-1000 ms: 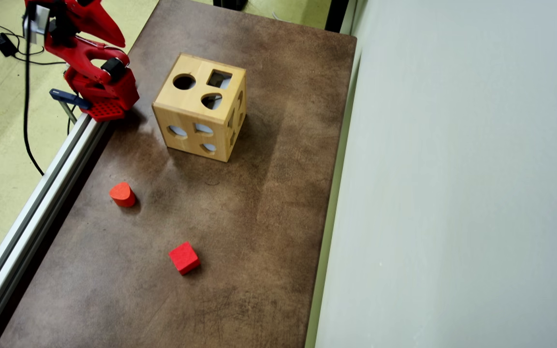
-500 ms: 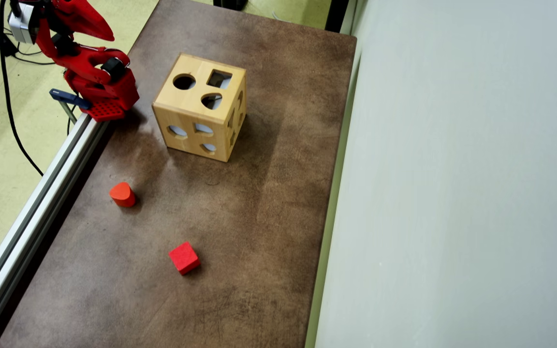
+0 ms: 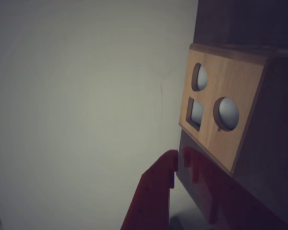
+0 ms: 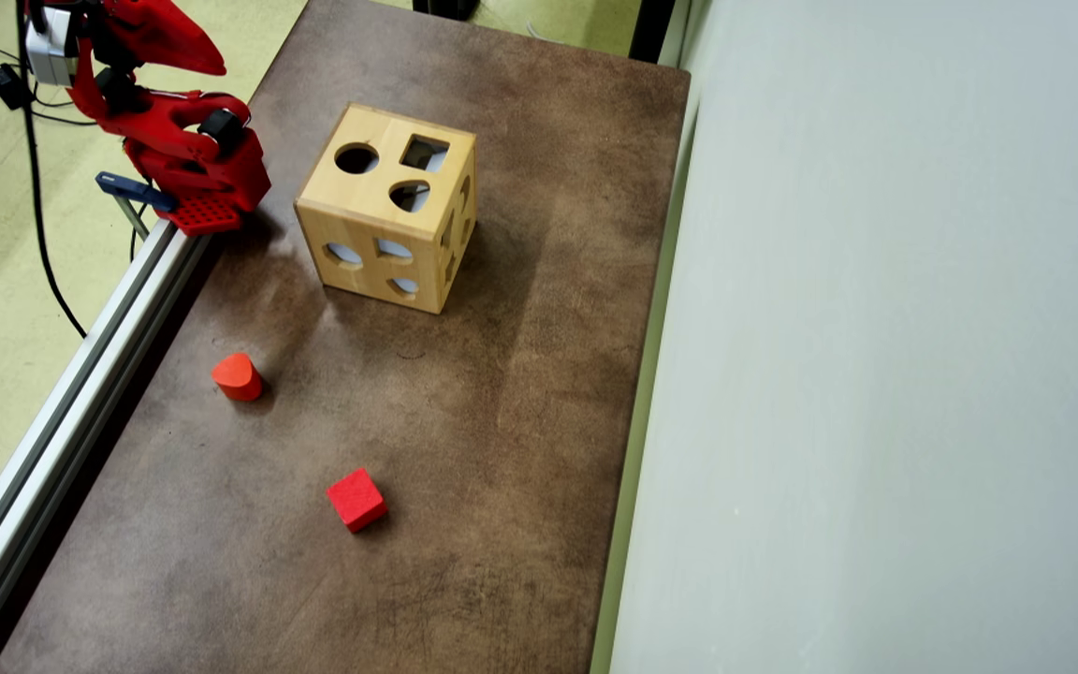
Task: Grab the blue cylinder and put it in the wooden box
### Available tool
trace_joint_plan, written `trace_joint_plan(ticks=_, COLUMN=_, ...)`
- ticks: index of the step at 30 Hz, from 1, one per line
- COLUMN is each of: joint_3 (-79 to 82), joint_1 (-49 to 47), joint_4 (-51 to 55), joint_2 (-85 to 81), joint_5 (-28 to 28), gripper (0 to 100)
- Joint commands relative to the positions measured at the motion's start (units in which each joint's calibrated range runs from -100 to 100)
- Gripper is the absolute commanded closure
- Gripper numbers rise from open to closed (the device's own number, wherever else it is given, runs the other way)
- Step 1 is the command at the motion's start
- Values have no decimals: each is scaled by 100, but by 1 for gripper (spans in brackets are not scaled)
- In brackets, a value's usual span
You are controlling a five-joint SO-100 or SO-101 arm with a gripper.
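Observation:
The wooden box (image 4: 372,198) stands on the brown table (image 4: 502,393) near its far left part, with round, square and rounded holes in its top and sides. In the wrist view the wooden box (image 3: 233,79) fills the right side, close to the red fingertips. My gripper (image 4: 214,65) is folded back above the arm's base at the top left, off the table's edge. My gripper (image 3: 180,157) shows its tips almost together with nothing between them. The blue cylinder is out of view.
A red cube (image 4: 356,499) lies on the table's near middle and an orange-red rounded block (image 4: 237,375) sits near the left edge. An aluminium rail (image 4: 62,412) runs along the left side. A pale wall (image 4: 876,374) bounds the right.
The folded arm's upper part swung a little left and back, then shifted slightly right again. The box and both red blocks have not moved.

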Motion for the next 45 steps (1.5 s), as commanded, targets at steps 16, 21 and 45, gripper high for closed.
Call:
trace_joint_plan(ticks=16, joint_3=12, joint_1=244, joint_4=41, joint_2=35, joint_5=-5, gripper=98)
trace_joint_plan(ticks=21, joint_3=12, joint_1=229, joint_4=41, joint_2=26, joint_5=0, gripper=97)
trace_joint_plan(ticks=45, joint_3=39, joint_1=155, joint_4=41, joint_2=26, joint_5=0, gripper=97)
